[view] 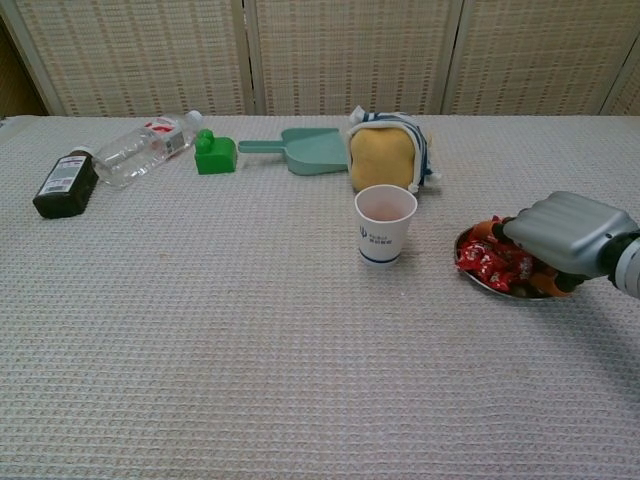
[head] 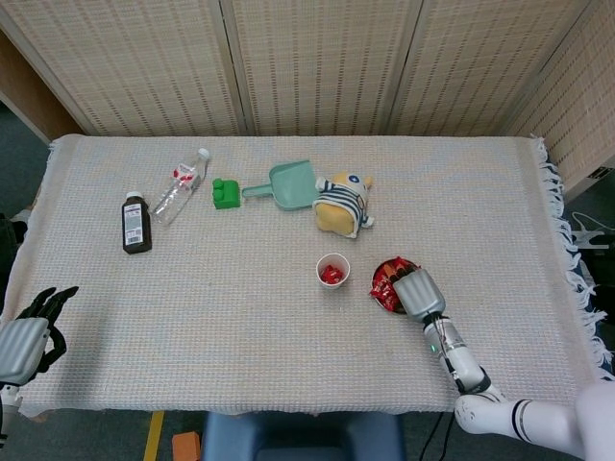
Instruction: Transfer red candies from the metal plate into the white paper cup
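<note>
Lying heaped in the shallow round metal plate (view: pixel 478 281), just right of the white paper cup (view: pixel 385 224): small red wrapped candies (view: pixel 490 265), probably light, crinkly and slippery, best pinched one at a time by the wrapper body. Covered by the right hand (view: pixel 566 234), lowered onto the pile; cannot tell whether closed on a candy. Seen only from the head view: red candies already inside the cup, and the left hand (head: pixel 27 336) idle at the table's near corner, fingers apart, empty.
</note>
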